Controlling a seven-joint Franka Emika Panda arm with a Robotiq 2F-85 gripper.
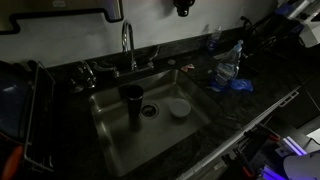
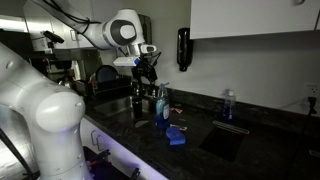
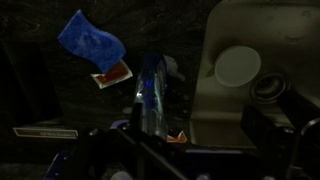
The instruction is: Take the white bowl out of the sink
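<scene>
One small round pale-white bowl (image 1: 179,108) lies in the stainless-steel sink (image 1: 110,140) at three o'clock from its drain (image 1: 150,111), so I judge my gripper (image 2: 146,70), which is fully open, should swing toward two o'clock in the wrist view and straddle its rim.

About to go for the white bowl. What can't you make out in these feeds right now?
Gripper: small and dark in an exterior view, dim in shadow along the wrist view's bottom edge; hard to make out, though it is fully open.
White bowl: not findable in an exterior view where the sink is dark and seen at a low angle.
Dark cup: its inside is black in every view; contents unknown.
</scene>
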